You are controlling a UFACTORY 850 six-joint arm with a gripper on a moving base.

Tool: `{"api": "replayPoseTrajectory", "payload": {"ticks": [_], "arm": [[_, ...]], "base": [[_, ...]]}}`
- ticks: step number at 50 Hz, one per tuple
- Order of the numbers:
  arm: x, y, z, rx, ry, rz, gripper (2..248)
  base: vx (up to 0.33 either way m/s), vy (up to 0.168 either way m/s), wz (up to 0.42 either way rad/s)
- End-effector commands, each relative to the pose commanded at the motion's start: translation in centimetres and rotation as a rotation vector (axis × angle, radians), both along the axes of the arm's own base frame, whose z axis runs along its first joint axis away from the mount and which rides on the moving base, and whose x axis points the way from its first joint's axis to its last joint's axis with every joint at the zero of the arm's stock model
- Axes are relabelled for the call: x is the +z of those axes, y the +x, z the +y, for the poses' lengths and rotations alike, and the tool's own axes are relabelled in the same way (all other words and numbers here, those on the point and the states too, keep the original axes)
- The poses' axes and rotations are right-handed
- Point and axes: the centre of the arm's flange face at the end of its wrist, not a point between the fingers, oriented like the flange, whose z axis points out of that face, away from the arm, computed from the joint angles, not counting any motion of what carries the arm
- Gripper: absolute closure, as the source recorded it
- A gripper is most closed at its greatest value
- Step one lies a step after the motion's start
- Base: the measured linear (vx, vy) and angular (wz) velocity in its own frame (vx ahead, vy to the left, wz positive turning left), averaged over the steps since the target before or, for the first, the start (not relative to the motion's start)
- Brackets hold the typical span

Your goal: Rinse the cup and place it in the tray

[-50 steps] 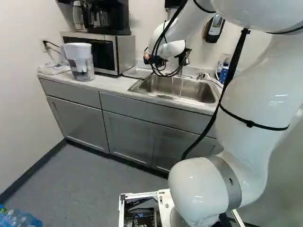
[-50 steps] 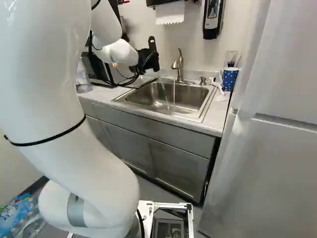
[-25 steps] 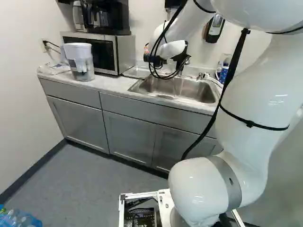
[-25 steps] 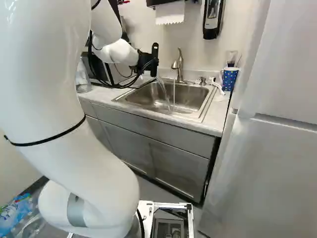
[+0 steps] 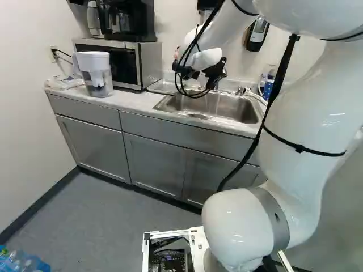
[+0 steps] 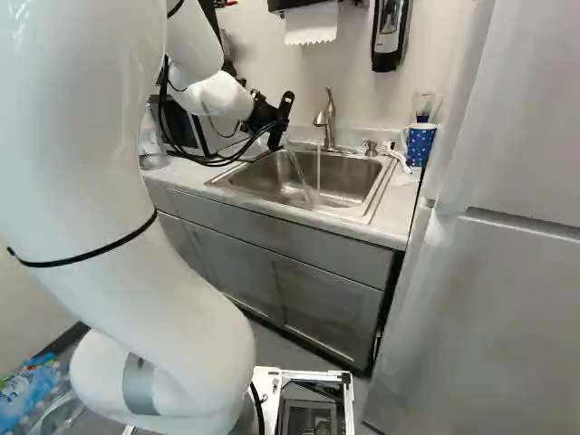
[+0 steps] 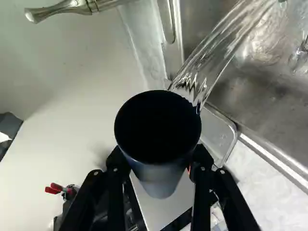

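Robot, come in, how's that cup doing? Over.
Pincer shut on dark cup. Water pouring from it into sink; faucet running. Nothing visibly blocking the pour.

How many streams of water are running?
2. One stream pours from the cup held in the gripper; the other stream falls from the faucet into the sink.

Tray (image 5: 163, 86) between microwave (image 5: 123, 65) and sink (image 6: 353, 178); faucet (image 6: 329, 120) behind sink.
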Motion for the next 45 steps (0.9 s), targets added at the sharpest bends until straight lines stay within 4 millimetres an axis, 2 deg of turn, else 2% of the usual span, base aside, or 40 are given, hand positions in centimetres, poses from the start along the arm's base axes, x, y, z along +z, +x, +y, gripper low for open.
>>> {"api": "replayPoseTrajectory", "payload": {"ticks": [10, 45], "arm": [[0.0, 0.0, 0.0, -0.035, 0.099, 0.004, 124], [0.0, 0.0, 0.0, -0.035, 0.099, 0.004, 124]], "base": [[0.0, 0.0, 0.0], [0.0, 0.0, 0.0]]}}
